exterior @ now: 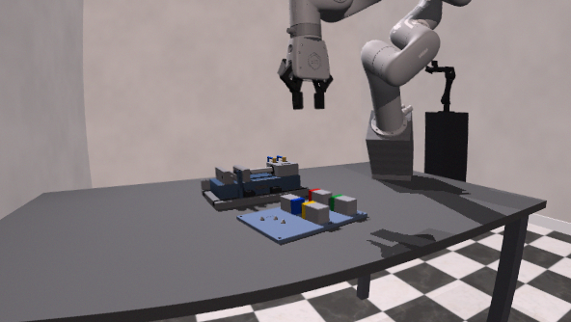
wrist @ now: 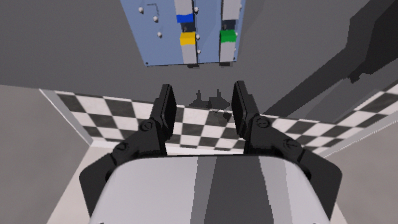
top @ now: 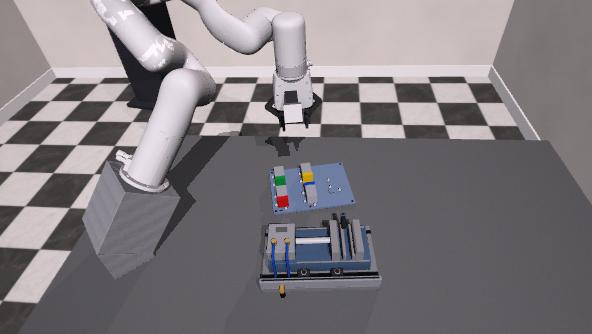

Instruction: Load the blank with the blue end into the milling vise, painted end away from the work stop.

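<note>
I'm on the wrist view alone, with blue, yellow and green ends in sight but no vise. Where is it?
Observer: The vise stands beyond the infeed plate, on the side away from the gripper.
Operator: Which color is on the fourth blank, the one past the green end?
Observer: Red: that blank's painted end faces the vise.
Operator: And how high am I?
Observer: The exterior view shows the fingertips well above the blanks' tops.
</note>
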`<state>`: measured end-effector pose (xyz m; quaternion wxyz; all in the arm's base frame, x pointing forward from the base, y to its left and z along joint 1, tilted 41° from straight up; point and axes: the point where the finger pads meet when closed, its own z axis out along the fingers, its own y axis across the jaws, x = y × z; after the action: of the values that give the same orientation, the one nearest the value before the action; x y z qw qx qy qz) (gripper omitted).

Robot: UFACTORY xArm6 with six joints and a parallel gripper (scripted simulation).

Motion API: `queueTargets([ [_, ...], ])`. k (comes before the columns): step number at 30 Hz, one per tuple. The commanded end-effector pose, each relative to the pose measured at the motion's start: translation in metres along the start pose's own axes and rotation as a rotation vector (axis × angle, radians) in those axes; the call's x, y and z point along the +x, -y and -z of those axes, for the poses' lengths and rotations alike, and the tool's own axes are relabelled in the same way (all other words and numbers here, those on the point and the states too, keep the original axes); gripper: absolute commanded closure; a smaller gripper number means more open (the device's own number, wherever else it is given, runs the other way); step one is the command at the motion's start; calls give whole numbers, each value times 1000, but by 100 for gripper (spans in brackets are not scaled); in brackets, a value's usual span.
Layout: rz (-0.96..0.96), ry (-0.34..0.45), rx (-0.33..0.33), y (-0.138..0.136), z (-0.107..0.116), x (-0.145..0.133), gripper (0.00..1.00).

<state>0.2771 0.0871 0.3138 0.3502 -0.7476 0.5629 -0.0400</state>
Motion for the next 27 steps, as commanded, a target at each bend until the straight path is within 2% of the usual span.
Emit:
queueTargets([
  [1,0,-7,6,5,-3,1,36],
  [3,1,-4,5,4,-6,1,36],
  [12,0,-7,6,13,-48,12,36],
  [20,0,-6,4,12,-51,13,36],
  [27,0,-7,6,20,-84,21,36],
])
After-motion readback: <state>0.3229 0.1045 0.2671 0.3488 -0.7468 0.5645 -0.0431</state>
